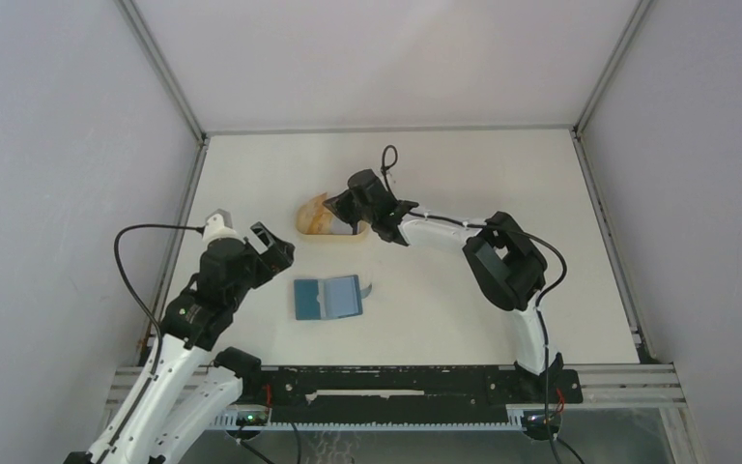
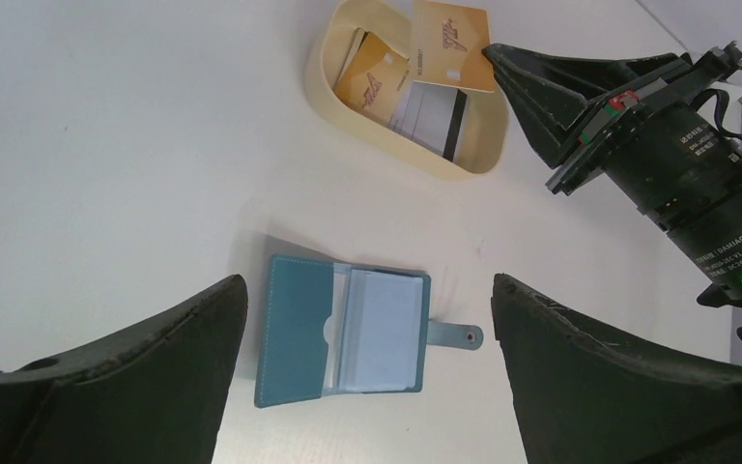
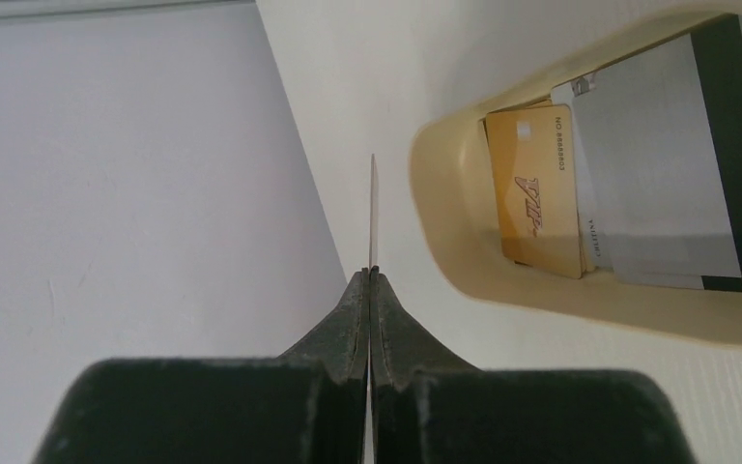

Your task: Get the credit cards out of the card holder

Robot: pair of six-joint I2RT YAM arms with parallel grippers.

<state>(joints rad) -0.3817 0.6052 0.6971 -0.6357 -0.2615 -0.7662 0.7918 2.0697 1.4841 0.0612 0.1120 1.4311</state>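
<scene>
Closest to our left wrist lens, the left claw [image 2: 367, 281] hangs with its 2 fingers spread wide apart and nothing between them, framing the card holder [image 2: 348, 329] below. That teal holder lies opened flat on the counter [image 1: 502, 174], toward the near left corner, its closure tab [image 2: 459, 335] sticking out sideways. We judge the wide stance suits an arm waiting over the holder, ready to pin it down for the next pull.

The right claw [image 3: 371, 275] is pressed together on 1 gold card [image 2: 452, 43], pinched flat between the fingers so that its own camera sees only a thin edge. It holds this card at the rim of the tan dish [image 2: 324, 87], which sits farther from the near edge than the holder, about mid-counter. We read this as the drop-off spot, since at least 2 credit cards [image 2: 430, 114] lie inside it, 1 gold and 1 whitish with a dark stripe. Whether the held card touches the rim we cannot tell.

One pocket of the holder shows a pale panel; we cannot say if that is a remaining card or an empty sleeve.
</scene>
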